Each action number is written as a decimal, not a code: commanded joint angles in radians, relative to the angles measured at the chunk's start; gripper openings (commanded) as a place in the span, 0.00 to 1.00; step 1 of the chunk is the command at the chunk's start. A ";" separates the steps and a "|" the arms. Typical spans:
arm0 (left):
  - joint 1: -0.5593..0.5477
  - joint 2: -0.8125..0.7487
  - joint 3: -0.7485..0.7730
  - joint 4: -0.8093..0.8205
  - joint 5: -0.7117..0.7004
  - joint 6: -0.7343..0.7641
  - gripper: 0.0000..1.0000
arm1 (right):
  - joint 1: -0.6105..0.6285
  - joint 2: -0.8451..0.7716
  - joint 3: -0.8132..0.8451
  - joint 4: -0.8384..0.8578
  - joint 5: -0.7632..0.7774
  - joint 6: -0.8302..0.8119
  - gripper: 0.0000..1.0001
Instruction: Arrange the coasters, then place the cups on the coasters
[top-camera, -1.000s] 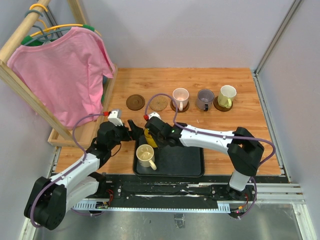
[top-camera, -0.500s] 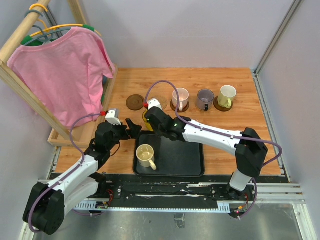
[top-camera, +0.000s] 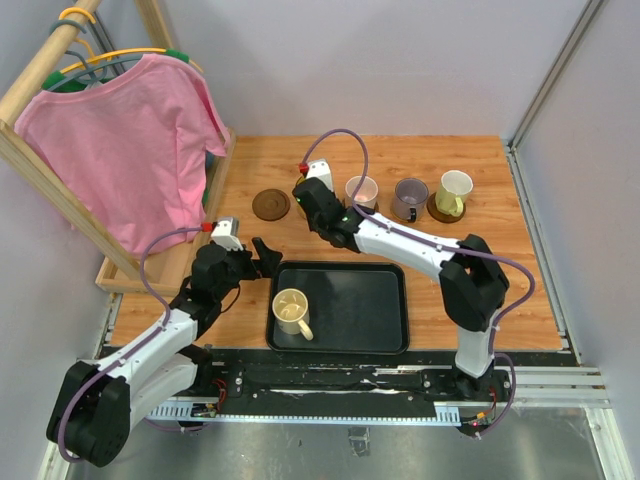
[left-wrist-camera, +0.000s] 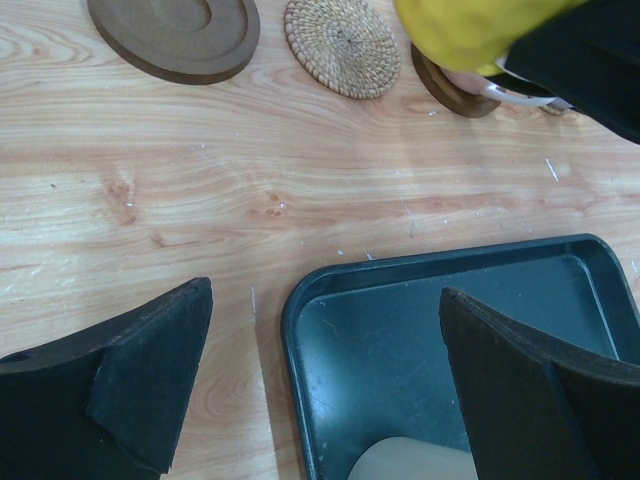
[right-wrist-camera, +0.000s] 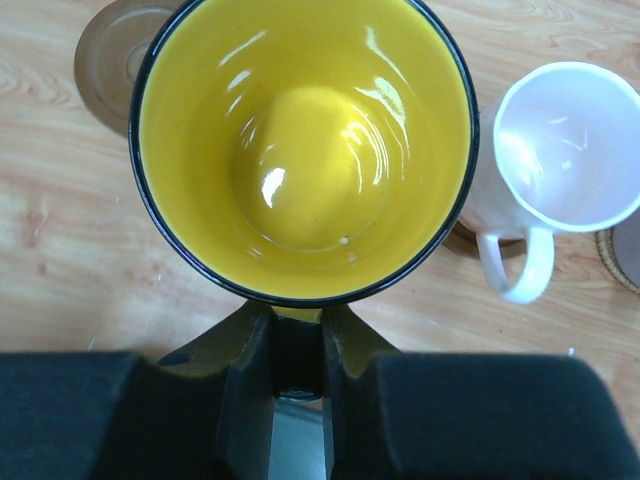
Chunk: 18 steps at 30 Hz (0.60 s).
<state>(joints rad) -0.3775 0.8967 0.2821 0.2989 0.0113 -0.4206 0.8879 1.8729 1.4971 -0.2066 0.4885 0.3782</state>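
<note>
Yellow glaze fills the right wrist view: the yellow mug hangs upright in the right pincer, which is pinching it by what looks like the handle, jaws drawn close around it. Off the table, the mug sits directly ahead of that pincer. To the pincer's right stands the pink mug, already on a coaster, and ahead to its left lies the dark coaster, bare. The woven coaster shows only from the left wrist, far ahead of the left pincer. The mug seems to hover near it, though I cannot tell whether it is squarely above.

The left pincer is spread wide and holds nothing. It hangs above the far left corner of the black tray, whose rim lies between its fingers. The cream mug stands in the tray, close below and behind that pincer.

By my reading, the coasters are already laid in a row across the table, so that part looks finished. Three cups are seated: the pink one, the purple-grey mug and the pale green mug, all off to the right pincer's right. Two remain. The yellow mug needs lowering onto a free coaster, probably the woven one. The cream mug has yet to be lifted from the tray, and the dark coaster would be left for it.
</note>
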 joint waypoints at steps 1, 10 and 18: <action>-0.009 0.010 0.006 0.020 -0.010 0.030 1.00 | -0.012 0.074 0.123 0.098 0.106 0.020 0.01; -0.010 0.032 0.009 0.021 -0.008 0.035 1.00 | -0.068 0.196 0.237 0.101 0.097 0.057 0.01; -0.010 0.051 0.009 0.021 -0.005 0.030 1.00 | -0.121 0.235 0.272 0.069 0.042 0.087 0.01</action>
<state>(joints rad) -0.3775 0.9409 0.2821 0.2993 0.0116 -0.4011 0.7933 2.1048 1.7115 -0.1776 0.5220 0.4328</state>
